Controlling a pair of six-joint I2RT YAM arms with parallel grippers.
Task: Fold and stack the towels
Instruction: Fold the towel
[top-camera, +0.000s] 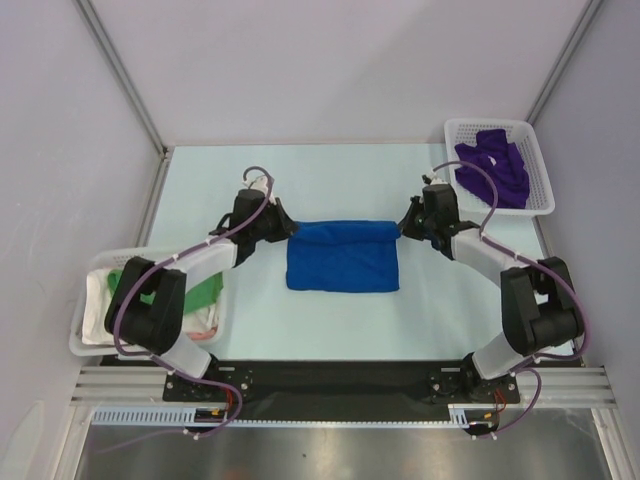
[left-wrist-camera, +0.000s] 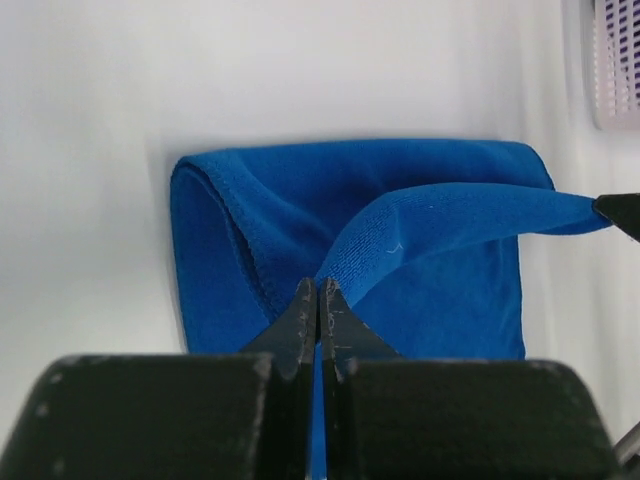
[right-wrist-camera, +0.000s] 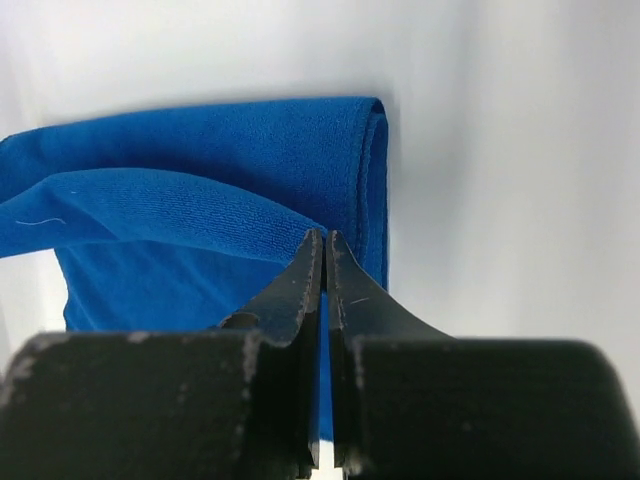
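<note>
At the middle of the pale tabletop (top-camera: 330, 320) we see the royal blue towel (top-camera: 343, 256) lying folded, its far edge raised in a soft roll between our two arms. Our left gripper (top-camera: 287, 229) sits at the towel's far left corner, and in the left wrist view its jaws are pressed together on a strip of the blue cloth, which runs taut from the fingertips (left-wrist-camera: 318, 290) toward the right edge of that view, above the folded layers beneath. Our right gripper (top-camera: 405, 226) sits at the far right corner; in the right wrist view its jaws are likewise pinched on the blue fabric, with the lifted edge stretching away to the left and the doubled fold of the towel showing just beyond the fingertips (right-wrist-camera: 325, 243). Off to the far right of the tabletop stands a white mesh basket (top-camera: 536, 150) holding the crumpled purple towel (top-camera: 494, 168). Near our left arm's base a second white basket (top-camera: 84, 345) holds the green towel (top-camera: 205, 292) together with a white towel (top-camera: 100, 300); part of that heap is hidden under the arm, so we cannot tell more about it.
</note>
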